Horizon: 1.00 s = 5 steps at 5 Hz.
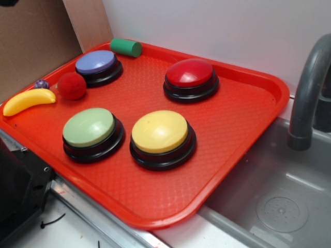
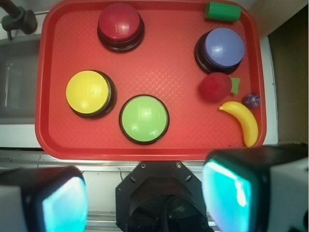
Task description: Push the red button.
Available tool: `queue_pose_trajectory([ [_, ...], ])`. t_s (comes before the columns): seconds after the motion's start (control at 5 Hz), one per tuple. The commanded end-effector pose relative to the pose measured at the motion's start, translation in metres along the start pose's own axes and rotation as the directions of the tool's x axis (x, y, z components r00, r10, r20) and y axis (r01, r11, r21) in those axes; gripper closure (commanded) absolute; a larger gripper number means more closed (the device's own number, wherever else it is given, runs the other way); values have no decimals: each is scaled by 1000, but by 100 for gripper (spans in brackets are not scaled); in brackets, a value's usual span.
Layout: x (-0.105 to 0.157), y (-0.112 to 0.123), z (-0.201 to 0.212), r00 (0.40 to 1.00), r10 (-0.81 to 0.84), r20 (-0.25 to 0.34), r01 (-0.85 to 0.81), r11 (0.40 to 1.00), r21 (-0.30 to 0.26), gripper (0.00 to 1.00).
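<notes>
A red tray (image 1: 243, 129) (image 2: 53, 58) lies on the worktop (image 1: 181, 235) beside a grey sink (image 1: 289, 196). A grey faucet (image 1: 310, 88) (image 2: 17, 19) stands at the sink edge, near the tray's corner.

The red button (image 1: 189, 72) (image 2: 119, 22), a glossy red dome on a black circular base, sits on the tray in the far portion, on the side nearer the faucet. Nothing touches it.

Three further buttons of the same form sit on the tray. The yellow button (image 1: 160, 131) (image 2: 88, 92) and the green button (image 1: 89, 127) (image 2: 144, 118) sit side by side near the front edge, just apart from each other. The blue button (image 1: 96, 62) (image 2: 224, 46) sits at the far side, well apart from the red button.

Small items occupy the tray edge by the blue button: a green cylinder (image 1: 125, 47) (image 2: 222, 11) lying on its side at the corner, a fuzzy red ball (image 1: 71, 85) (image 2: 215, 86) just beside the blue button, a small purple object (image 1: 41, 83) (image 2: 251, 100), and a yellow banana (image 1: 28, 101) (image 2: 244, 122).

In the wrist view, the gripper (image 2: 145, 198) is above the front edge of the tray, well apart from the red button. Its two fingers (image 2: 231, 191) are spread wide, with nothing between them. The exterior view does not show the fingers.
</notes>
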State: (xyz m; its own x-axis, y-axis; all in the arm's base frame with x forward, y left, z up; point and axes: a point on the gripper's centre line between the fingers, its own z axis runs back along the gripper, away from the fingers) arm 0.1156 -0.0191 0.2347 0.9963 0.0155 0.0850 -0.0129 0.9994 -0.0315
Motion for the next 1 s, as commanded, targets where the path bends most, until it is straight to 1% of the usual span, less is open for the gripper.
queue_pose_trajectory([
  [0.0,0,0,0,1000,0,0,0,1000,0,0],
  [0.2,46,-1,-49,998,-28,51,25,998,56,0],
  [0.4,95,-13,-76,983,-146,108,146,989,7,0],
  [0.6,143,-21,-96,978,-177,109,174,984,44,0],
  [0.8,165,-23,-120,978,-192,85,190,981,36,0],
])
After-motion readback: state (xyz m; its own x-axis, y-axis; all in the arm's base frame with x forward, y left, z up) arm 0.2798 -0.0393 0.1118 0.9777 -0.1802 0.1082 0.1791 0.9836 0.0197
